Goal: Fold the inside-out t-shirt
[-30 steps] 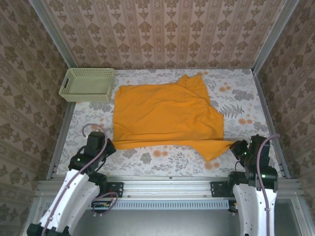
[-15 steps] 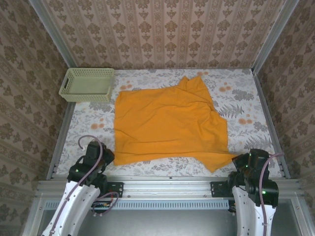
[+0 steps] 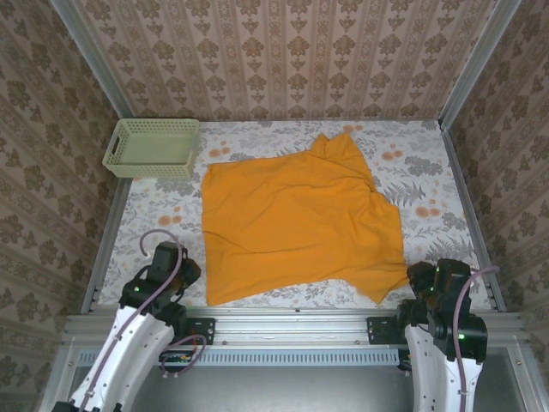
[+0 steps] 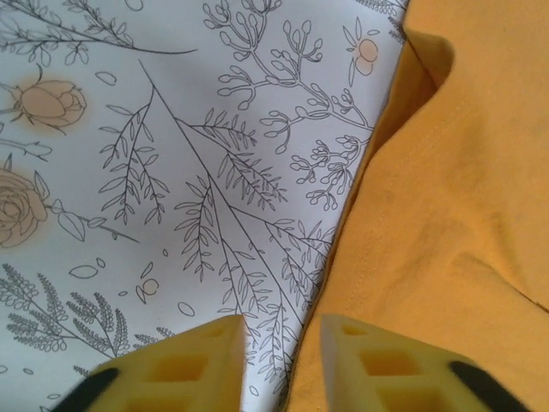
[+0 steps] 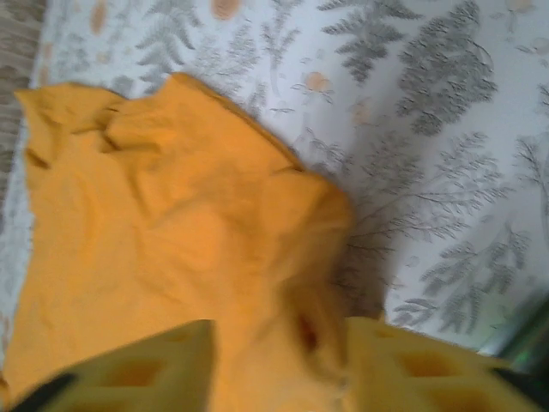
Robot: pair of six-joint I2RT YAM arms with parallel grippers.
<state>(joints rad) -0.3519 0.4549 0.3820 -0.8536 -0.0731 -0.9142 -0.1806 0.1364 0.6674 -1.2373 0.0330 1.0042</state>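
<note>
The inside-out t-shirt (image 3: 300, 219) lies spread flat in the middle of the table, plain orange face up, with a sleeve bunched at the far right. My left gripper (image 3: 189, 273) sits low at the shirt's near-left corner. In the left wrist view its yellow fingers (image 4: 180, 369) stand apart, with the t-shirt's (image 4: 446, 215) hem running through the left gripper's (image 4: 283, 365) gap. My right gripper (image 3: 419, 279) is at the near-right corner. It is open, and blurred, slack cloth of the t-shirt (image 5: 189, 215) lies between the right gripper's (image 5: 279, 369) fingers.
A pale green mesh basket (image 3: 150, 148) stands at the far left corner. The floral tablecloth (image 3: 412, 172) is bare to the right of the shirt and along the left side. Patterned walls close in three sides, and a metal rail (image 3: 292, 322) runs along the near edge.
Both arms drew back toward the near edge, dragging the shirt's near hem with them and flattening it. Both grippers went from shut to open, releasing the corners.
</note>
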